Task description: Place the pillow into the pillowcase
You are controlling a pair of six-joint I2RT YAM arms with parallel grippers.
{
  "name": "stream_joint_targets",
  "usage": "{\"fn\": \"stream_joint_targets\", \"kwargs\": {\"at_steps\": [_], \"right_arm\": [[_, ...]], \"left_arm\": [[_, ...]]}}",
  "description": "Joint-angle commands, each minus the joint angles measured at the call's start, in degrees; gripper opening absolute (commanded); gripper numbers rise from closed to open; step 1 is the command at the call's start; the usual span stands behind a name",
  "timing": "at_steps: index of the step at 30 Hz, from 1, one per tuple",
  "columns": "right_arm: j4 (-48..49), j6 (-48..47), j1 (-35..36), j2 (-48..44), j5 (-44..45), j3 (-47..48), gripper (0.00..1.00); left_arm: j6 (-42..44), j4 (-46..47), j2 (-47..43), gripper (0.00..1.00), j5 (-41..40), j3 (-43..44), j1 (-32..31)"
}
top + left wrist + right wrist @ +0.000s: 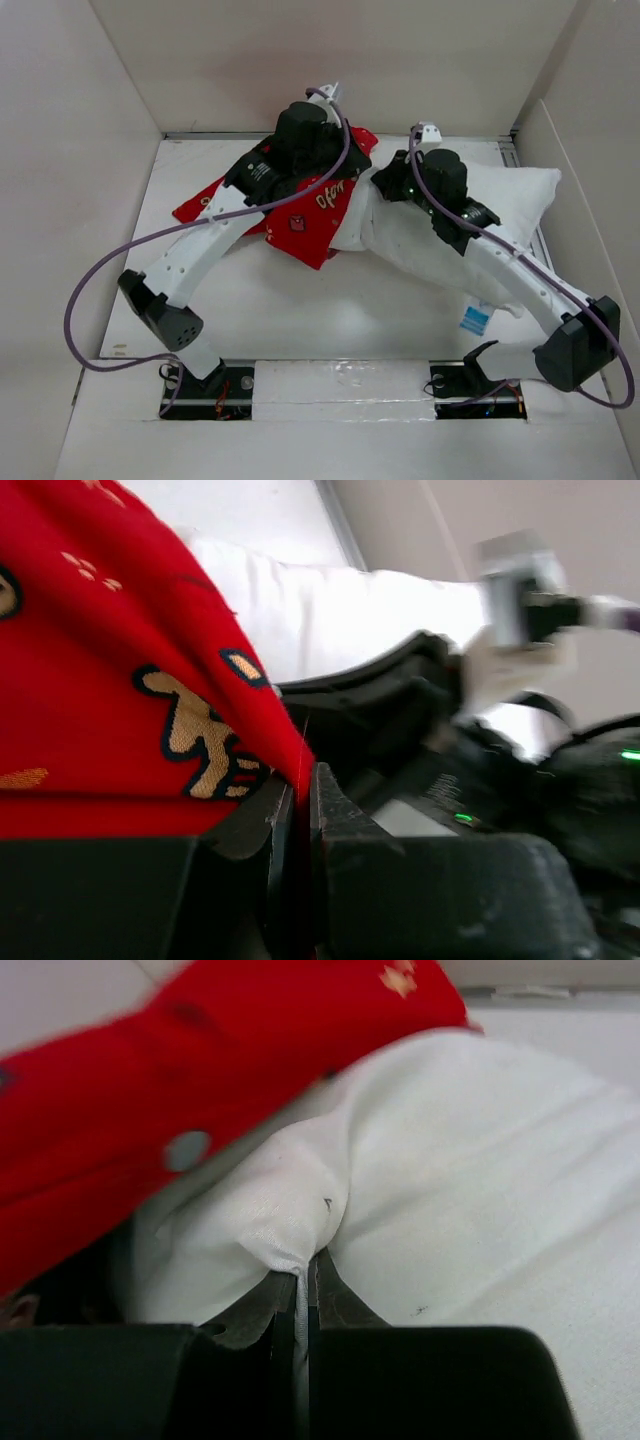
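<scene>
The red pillowcase (pixel 310 215) with gold motifs lies at the back middle of the table. My left gripper (pixel 345 160) is shut on its red edge (pixel 296 780) near the opening. The white pillow (pixel 500 200) lies to the right, its left end at the pillowcase's mouth. My right gripper (pixel 385 185) is shut on a pinched fold of the pillow's fabric (pixel 300 1270). In the right wrist view the pillowcase (pixel 150 1110) hangs just over the pillow's (pixel 480 1190) end. The left wrist view shows the pillow (pixel 330 610) behind the red cloth and my right arm close by.
White walls enclose the table (pixel 330 320) on the back and both sides. A small blue and white tag (pixel 475 320) on the pillow lies near the right arm. Purple cables loop from both arms.
</scene>
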Motion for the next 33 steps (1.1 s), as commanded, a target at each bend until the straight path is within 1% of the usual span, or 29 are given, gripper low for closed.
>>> {"fn": "stream_joint_targets", "kwargs": {"at_steps": [1, 2, 5, 7, 10, 11, 12, 14, 15, 16, 17, 18, 19, 20, 21, 22, 23, 25, 26, 28, 29, 30, 31, 32, 33], "right_arm": [[12.2, 2.3, 1.6, 4.6, 3.4, -2.0, 0.00], [13.0, 2.3, 1.6, 5.3, 4.1, -2.0, 0.00], [15.1, 5.0, 1.6, 5.9, 7.4, -4.9, 0.00], [18.0, 5.0, 0.2, 6.7, 5.5, -6.3, 0.00], [18.0, 5.6, 0.1, 10.0, 4.1, -6.9, 0.00], [18.0, 5.6, -0.4, 11.3, 4.1, -7.9, 0.00], [18.0, 6.1, -0.4, 11.8, 4.1, -8.5, 0.00], [19.9, 6.6, -1.8, 12.4, 3.2, -11.1, 0.00], [20.7, 7.1, -2.4, 12.4, 2.1, -11.9, 0.02], [22.6, 7.1, -3.0, 12.4, 0.9, -12.9, 0.10], [23.7, 7.9, -4.2, 12.4, -1.3, -15.1, 0.22], [25.1, 7.9, -4.9, 10.9, -2.5, -16.3, 0.32], [26.5, 8.7, -5.7, 10.2, -4.0, -17.5, 0.52], [28.9, 9.2, -6.7, 9.4, -6.2, -18.4, 0.57], [29.5, 9.2, -6.7, 8.6, -7.6, -19.8, 0.61], [29.5, 9.2, -7.4, 7.1, -8.4, -19.8, 0.62], [29.5, 9.2, -7.4, 6.3, -8.9, -19.8, 0.73], [27.3, 7.7, -7.4, 4.1, -9.6, -19.8, 0.74], [23.8, 7.1, -7.4, 3.3, -8.9, -18.8, 0.74], [19.0, 6.5, -6.8, 1.9, -4.4, -16.9, 0.74], [16.8, 6.5, -6.8, 0.7, -2.7, -16.4, 0.76], [11.8, 6.5, -6.8, 0.7, -0.2, -15.6, 0.76], [9.3, 6.5, -6.3, 0.2, 0.6, -13.8, 0.76], [7.1, 6.5, -6.3, 0.1, 1.5, -13.2, 0.76], [5.0, 6.5, -6.3, -0.4, 2.1, -13.2, 0.76]], "left_arm": [[-12.0, 14.9, -6.8, 0.00, 9.8, -8.2, -1.2], [-15.6, 20.4, -6.9, 0.00, 10.4, -12.4, -1.2], [-18.8, 22.9, -6.7, 0.00, 10.4, -14.7, -1.2], [-19.5, 22.9, -6.0, 0.00, 9.5, -16.9, -1.2], [-18.7, 23.8, -2.6, 0.00, 8.0, -20.4, 3.3], [-16.2, 23.8, -1.2, 0.00, 8.0, -20.4, 5.7], [-14.6, 21.9, 2.7, 0.00, 8.9, -19.7, 6.8], [-9.6, 16.2, 8.0, 0.00, 8.2, -13.2, 7.4], [-5.0, 12.4, 13.3, 0.00, 6.7, -10.0, 7.4], [-3.0, 5.9, 15.6, 0.01, 3.5, -7.0, 7.4], [-2.4, 3.0, 17.1, 0.12, 0.3, -2.3, 7.4], [-2.4, 1.8, 17.1, 0.22, -2.7, -2.3, 6.7], [-1.9, 2.7, 15.2, 0.30, -7.6, -2.3, 6.7], [-1.9, 4.3, 13.1, 0.53, -8.9, -6.2, 6.7], [-1.9, 6.0, 10.6, 0.70, -10.1, -8.1, 6.7], [-1.9, 7.3, 5.5, 0.91, -11.5, -9.6, 7.4], [-1.4, 8.2, 3.2, 1.00, -15.3, -10.5, 7.4], [0.0, 7.1, -0.5, 1.00, -18.7, -10.5, 7.4], [0.1, 4.2, -3.7, 1.00, -23.7, -10.5, 6.4], [0.6, 2.1, -7.3, 1.00, -28.9, -13.2, 4.2], [-0.1, 1.3, -11.3, 1.00, -30.1, -15.7, 3.6], [-0.9, 2.2, -13.8, 1.00, -29.4, -19.4, 3.6], [-1.6, 3.6, -16.2, 1.00, -28.9, -29.0, 3.6], [-2.1, 5.4, -18.7, 1.00, -28.4, -34.3, 3.6], [-2.1, 10.0, -23.2, 1.00, -26.7, -39.6, 3.6]]}}
